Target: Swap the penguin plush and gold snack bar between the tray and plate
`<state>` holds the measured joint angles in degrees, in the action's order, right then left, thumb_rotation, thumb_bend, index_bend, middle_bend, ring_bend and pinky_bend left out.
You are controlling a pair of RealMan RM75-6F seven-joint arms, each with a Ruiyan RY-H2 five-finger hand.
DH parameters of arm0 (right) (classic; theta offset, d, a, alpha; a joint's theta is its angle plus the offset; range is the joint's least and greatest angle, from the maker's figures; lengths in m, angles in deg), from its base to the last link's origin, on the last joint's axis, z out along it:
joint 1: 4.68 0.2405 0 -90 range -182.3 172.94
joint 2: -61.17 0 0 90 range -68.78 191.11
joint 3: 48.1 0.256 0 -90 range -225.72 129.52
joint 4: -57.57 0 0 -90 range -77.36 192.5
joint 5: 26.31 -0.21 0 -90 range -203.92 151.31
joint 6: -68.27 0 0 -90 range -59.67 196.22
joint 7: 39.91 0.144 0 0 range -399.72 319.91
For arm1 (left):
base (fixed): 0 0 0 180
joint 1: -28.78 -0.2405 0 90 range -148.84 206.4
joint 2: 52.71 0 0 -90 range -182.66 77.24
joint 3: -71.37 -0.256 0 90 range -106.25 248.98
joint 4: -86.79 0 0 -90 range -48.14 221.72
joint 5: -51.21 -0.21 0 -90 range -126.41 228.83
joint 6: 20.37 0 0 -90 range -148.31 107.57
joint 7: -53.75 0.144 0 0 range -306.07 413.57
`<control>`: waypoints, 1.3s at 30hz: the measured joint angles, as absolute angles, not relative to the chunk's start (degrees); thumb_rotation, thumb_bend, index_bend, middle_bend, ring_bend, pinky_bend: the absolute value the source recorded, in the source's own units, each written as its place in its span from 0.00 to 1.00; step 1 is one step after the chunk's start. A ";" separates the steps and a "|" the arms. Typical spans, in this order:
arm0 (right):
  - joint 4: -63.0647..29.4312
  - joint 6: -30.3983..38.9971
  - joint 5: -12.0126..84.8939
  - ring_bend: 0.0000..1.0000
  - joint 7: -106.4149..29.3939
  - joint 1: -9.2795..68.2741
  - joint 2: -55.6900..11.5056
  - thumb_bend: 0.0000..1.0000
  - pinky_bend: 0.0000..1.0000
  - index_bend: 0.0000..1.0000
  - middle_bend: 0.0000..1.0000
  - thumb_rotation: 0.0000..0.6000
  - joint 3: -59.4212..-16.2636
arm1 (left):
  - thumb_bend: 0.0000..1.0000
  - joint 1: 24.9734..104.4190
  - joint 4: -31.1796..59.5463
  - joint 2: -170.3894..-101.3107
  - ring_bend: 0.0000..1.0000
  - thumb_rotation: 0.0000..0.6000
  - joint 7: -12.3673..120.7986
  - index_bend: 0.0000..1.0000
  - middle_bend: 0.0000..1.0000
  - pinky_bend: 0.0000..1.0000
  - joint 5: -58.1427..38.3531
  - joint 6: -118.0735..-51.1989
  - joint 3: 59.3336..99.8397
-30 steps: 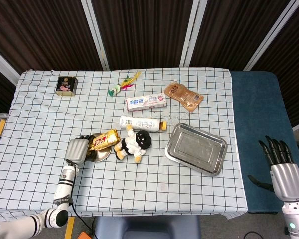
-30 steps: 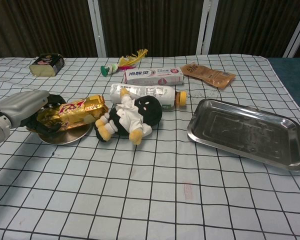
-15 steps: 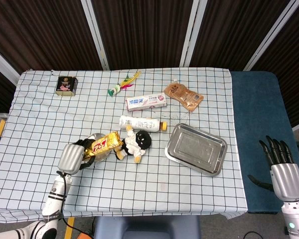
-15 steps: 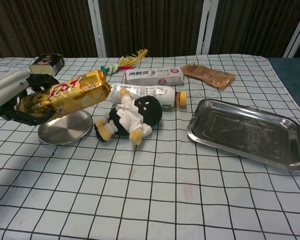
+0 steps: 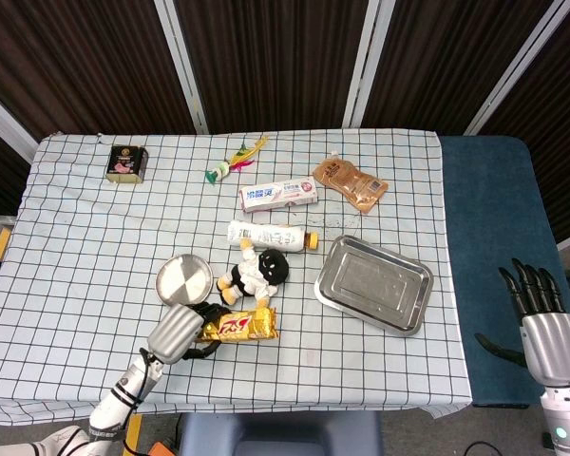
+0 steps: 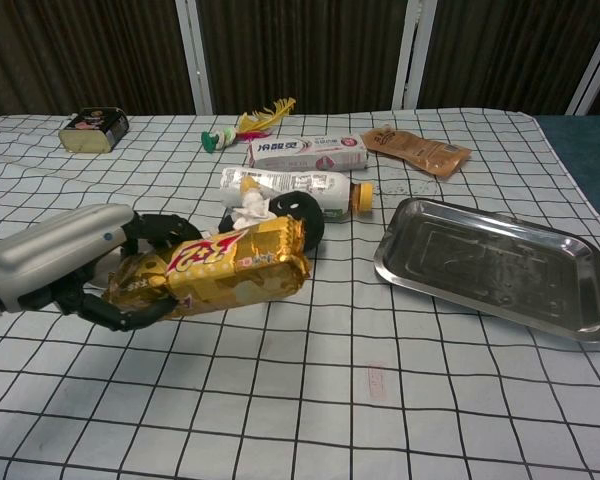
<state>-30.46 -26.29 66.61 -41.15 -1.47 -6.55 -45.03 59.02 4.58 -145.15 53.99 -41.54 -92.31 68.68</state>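
Left hand (image 5: 179, 334), low and left of centre in the head view, grips the gold snack bar (image 5: 237, 326) by its left end, so the bar sticks out to the right above the cloth, just below the penguin plush (image 5: 256, 275). Right hand (image 5: 540, 323) hangs at the far right edge, over the table's bare blue part, fingers spread and holding nothing.

Left of the plush sits the round plate (image 5: 183, 277), bare. Right of centre lies the tray (image 5: 372, 284), also bare. The plush lies on the cloth between these 2, in neither.

Risks, as I judge them: the bar is held by 1 end only, so the slick wrapper could slip or droop on the way right to the tray. In the chest view it hangs close in front of the plush, so a low sweep could knock the toy or the bottle (image 5: 271, 235) behind it.
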 measured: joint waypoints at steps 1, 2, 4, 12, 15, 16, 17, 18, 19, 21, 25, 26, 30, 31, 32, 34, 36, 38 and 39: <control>-30.42 -26.44 66.73 0.00 -40.98 -1.51 -6.55 0.09 0.00 0.00 0.00 1.00 -45.00 | 0.63 59.21 4.84 -145.83 0.57 1.00 54.34 0.59 0.62 0.66 -41.70 -92.00 68.72; -30.33 -26.66 66.96 0.00 -40.80 -1.58 -6.54 0.09 0.00 0.00 0.00 1.00 -44.99 | 0.63 59.45 5.16 -146.72 0.57 1.00 55.01 0.59 0.62 0.66 -41.85 -91.56 68.80; -30.23 -27.00 67.35 0.00 -40.52 -1.73 -6.50 0.09 0.00 0.00 0.00 1.00 -45.06 | 0.63 59.77 5.61 -148.11 0.57 1.00 56.11 0.59 0.62 0.66 -41.99 -90.87 68.94; -30.18 -28.24 67.89 0.00 -39.00 -2.39 -5.99 0.09 0.00 0.00 0.00 1.00 -44.95 | 0.53 60.38 7.57 -152.54 0.43 1.00 58.92 0.43 0.45 0.60 -41.74 -89.25 69.93; -30.10 -28.58 67.99 0.00 -38.52 -2.50 -5.94 0.09 0.00 0.00 0.00 1.00 -44.77 | 0.45 60.52 7.68 -152.38 0.33 1.00 60.05 0.28 0.32 0.50 -41.55 -88.70 70.05; -29.99 -28.70 68.04 0.00 -38.45 -2.51 -5.99 0.09 0.00 0.00 0.00 1.00 -44.69 | 0.43 60.55 7.55 -152.14 0.28 1.00 60.25 0.22 0.27 0.45 -41.41 -88.41 70.05; -29.88 -28.80 68.10 0.00 -38.40 -2.52 -6.06 0.09 0.00 0.00 0.00 1.00 -44.62 | 0.43 60.59 7.18 -151.72 0.24 1.00 60.39 0.19 0.23 0.43 -41.10 -87.96 70.03; -29.77 -28.83 68.15 0.00 -38.35 -2.52 -6.13 0.09 0.00 0.00 0.00 1.00 -44.56 | 0.42 60.62 6.75 -151.31 0.18 1.00 60.52 0.13 0.17 0.38 -40.82 -87.52 70.02; -29.70 -28.82 68.18 0.00 -38.35 -2.51 -6.18 0.09 0.00 0.00 0.00 1.00 -44.53 | 0.42 60.64 6.21 -150.83 0.14 1.00 60.76 0.11 0.14 0.34 -40.44 -87.05 70.02; -29.63 -28.72 68.18 0.00 -38.46 -2.49 -6.26 0.09 0.00 0.00 0.00 1.00 -44.49 | 0.41 60.70 4.61 -149.64 0.07 1.00 61.65 0.06 0.08 0.25 -39.38 -85.92 70.04; -29.59 -28.45 68.15 0.00 -38.75 -2.42 -6.39 0.09 0.00 0.00 0.00 1.00 -44.44 | 0.41 60.84 1.11 -147.02 0.02 1.00 63.90 0.01 0.02 0.18 -37.90 -84.22 70.04; -29.59 -28.39 68.19 0.00 -38.85 -2.41 -6.42 0.09 0.00 0.00 0.00 1.00 -44.44 | 0.41 60.85 0.16 -146.24 0.01 1.00 64.65 0.00 0.02 0.18 -37.62 -83.93 70.03; -29.65 -28.30 68.32 0.00 -38.97 -2.42 -6.48 0.09 0.00 0.00 0.00 1.00 -44.47 | 0.41 60.77 -1.54 -144.78 0.01 1.00 66.69 0.00 0.03 0.17 -36.41 -83.66 70.54; -29.67 -28.32 68.39 0.00 -38.96 -2.43 -6.49 0.09 0.00 0.00 0.00 1.00 -44.49 | 0.41 60.74 -1.51 -144.79 0.01 1.00 67.27 0.00 0.03 0.17 -36.05 -83.77 70.90; -29.68 -28.39 68.49 0.00 -38.95 -2.47 -6.50 0.09 0.00 0.00 0.00 1.00 -44.52 | 0.41 60.74 -1.29 -144.93 0.01 1.00 68.21 0.01 0.03 0.17 -35.47 -84.02 71.63; -29.64 -28.51 68.65 0.00 -38.92 -2.51 -6.55 0.09 0.00 0.00 0.00 1.00 -44.55 | 0.41 60.86 -0.67 -145.39 0.01 1.00 69.54 0.00 0.02 0.17 -34.30 -84.23 73.06; -29.59 -28.45 68.69 0.00 -38.93 -2.52 -6.57 0.09 0.00 0.00 0.00 1.00 -44.58 | 0.40 61.31 0.01 -146.00 0.00 1.00 70.59 0.00 0.00 0.16 -32.46 -83.95 74.77; -29.62 -28.23 68.68 0.00 -38.96 -2.50 -6.54 0.09 0.00 0.00 0.00 1.00 -44.63 | 0.40 62.06 0.59 -146.56 0.00 1.00 71.21 0.00 0.00 0.16 -30.80 -83.21 76.47; -29.66 -28.09 68.67 0.00 -39.00 -2.48 -6.51 0.09 0.00 0.00 0.00 1.00 -44.68 | 0.40 62.72 1.00 -146.95 0.00 1.00 71.68 0.00 0.00 0.15 -29.73 -82.61 77.60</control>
<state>-29.66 -28.09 68.67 -39.00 -2.48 -6.51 -44.68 62.72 1.00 -146.95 71.68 -29.73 -82.61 77.60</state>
